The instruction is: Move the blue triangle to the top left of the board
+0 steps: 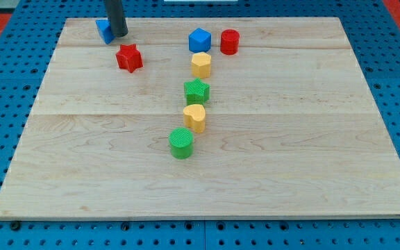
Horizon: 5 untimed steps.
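Observation:
The blue triangle [103,30] lies near the board's top left corner, partly hidden behind my rod. My tip [119,35] rests on the board touching the triangle's right side. A red star [128,57] lies just below and to the right of my tip.
A blue cube [199,39] and a red cylinder [229,42] sit at the top centre. Below them, in a line running down, lie a yellow hexagon [201,64], a green star [196,91], a yellow heart-like block [194,118] and a green cylinder [181,143]. The wooden board [311,139] sits on a blue pegboard.

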### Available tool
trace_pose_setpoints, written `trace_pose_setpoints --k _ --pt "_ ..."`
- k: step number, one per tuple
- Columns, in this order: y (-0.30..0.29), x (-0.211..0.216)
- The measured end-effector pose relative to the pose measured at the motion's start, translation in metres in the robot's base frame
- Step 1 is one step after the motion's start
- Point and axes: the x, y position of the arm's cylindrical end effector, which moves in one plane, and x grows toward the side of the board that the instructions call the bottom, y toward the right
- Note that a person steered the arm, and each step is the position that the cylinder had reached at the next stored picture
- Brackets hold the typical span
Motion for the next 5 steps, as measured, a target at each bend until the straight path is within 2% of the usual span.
trace_pose_setpoints --k 1,2,5 --pt "0.009 -0.008" --pt "-0.015 -0.008" --pt "0.002 -0.003"
